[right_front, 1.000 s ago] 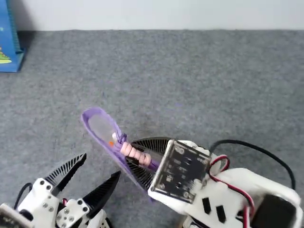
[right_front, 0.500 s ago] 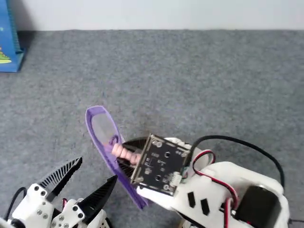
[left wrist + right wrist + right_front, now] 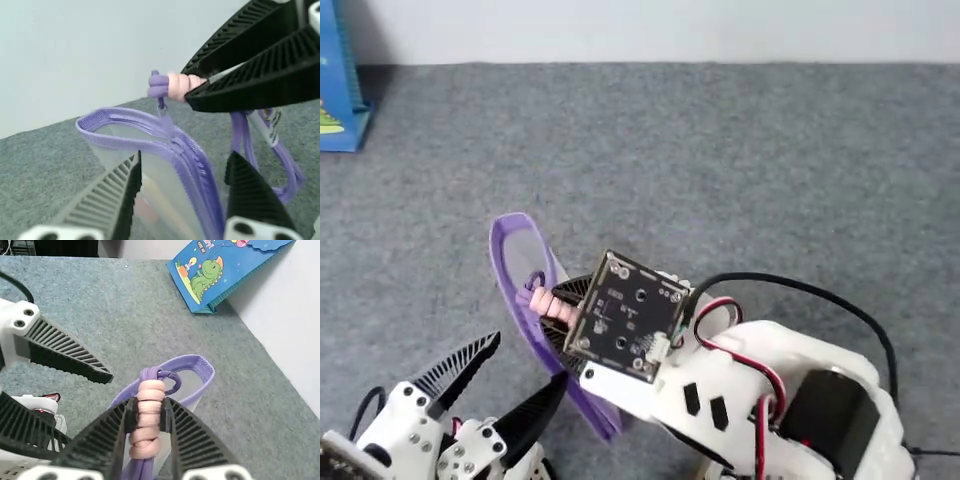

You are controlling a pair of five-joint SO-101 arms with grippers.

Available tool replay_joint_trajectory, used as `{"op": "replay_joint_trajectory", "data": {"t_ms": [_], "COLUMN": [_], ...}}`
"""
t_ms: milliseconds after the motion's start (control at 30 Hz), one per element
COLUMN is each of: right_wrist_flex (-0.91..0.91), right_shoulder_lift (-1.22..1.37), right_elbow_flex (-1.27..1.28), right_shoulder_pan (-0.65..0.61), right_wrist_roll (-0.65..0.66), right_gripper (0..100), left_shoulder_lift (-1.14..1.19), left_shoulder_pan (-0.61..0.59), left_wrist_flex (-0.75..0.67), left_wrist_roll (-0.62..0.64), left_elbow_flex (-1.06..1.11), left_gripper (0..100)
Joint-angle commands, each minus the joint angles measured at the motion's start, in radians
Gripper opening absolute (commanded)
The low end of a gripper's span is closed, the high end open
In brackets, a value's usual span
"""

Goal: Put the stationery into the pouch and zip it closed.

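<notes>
Pouch (image 3: 515,255), purple-edged with clear sides, hangs from the right pincer above the counter (image 3: 740,170). Its lower end shows below the right arm's circuit board (image 3: 625,320), and its contents are too blurred to make out. At the far left a blue dinosaur-print box (image 3: 335,80) is cut off by the frame. The left pincer (image 3: 530,358) hangs just beside the pouch, its ribbed black fingers spread apart. The right pincer (image 3: 148,415) is clamped on the knotted pink-and-purple pull cord (image 3: 149,390). The counter is grey and felt-like, with a plain white wall (image 3: 670,30) behind.
</notes>
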Motion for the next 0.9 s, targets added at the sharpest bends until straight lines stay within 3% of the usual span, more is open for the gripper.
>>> {"op": "replay_joint_trajectory", "data": {"t_ms": [0, 500, 867], "right_wrist_flex": [0.001, 0.125, 0.096], "right_shoulder_lift": [-0.018, -0.108, -0.119], "right_elbow_flex": [-0.009, -0.002, 0.031], "right_shoulder_pan": [-0.002, -0.07, -0.068], "right_wrist_roll": [-0.011, -0.087, -0.092], "right_gripper": [0.8, 0.8, 0.8], "left_shoulder_lift": [0.003, 0.003, 0.003], "left_shoulder_pan": [-0.006, 0.002, -0.006], "left_wrist_flex": [0.018, -0.04, -0.034], "left_wrist_roll": [-0.009, -0.014, -0.041], "left_elbow_flex": [0.001, 0.094, 0.09], "left_gripper": [26, 22, 19]}}
